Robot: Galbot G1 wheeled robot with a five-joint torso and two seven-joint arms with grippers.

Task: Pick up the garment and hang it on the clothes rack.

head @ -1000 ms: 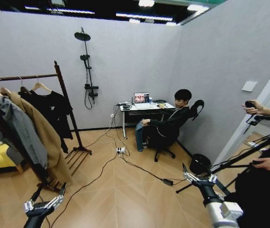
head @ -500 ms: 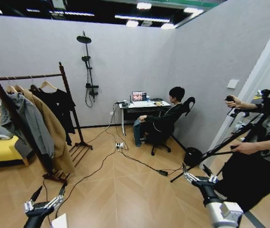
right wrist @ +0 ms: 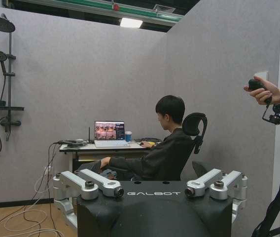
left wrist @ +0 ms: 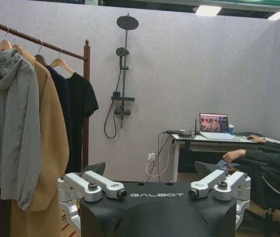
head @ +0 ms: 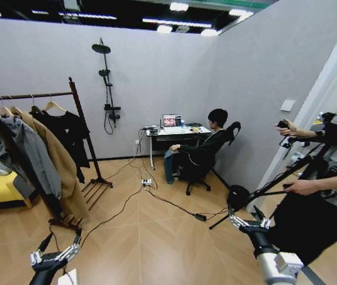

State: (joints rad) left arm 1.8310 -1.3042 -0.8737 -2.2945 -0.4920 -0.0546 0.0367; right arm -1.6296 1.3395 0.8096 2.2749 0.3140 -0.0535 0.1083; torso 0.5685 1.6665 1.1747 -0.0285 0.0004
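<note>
The left end effector (head: 57, 246) and the right end effector (head: 247, 217) hang low with fingers spread, holding nothing; each housing reads "GALBOT".

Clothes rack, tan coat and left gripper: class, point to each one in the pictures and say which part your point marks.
clothes rack (head: 79, 111), head view, far upright post.
tan coat (left wrist: 53, 133), left wrist view, front panel.
left gripper (head: 59, 244), head view, gap between open fingertips.

Tan coat (head: 62, 163) hanging beside grey hoodie (head: 29, 154); shower fixture (head: 106, 83) on back wall, laptop (head: 169, 121) open on counter (head: 177, 132).
</note>
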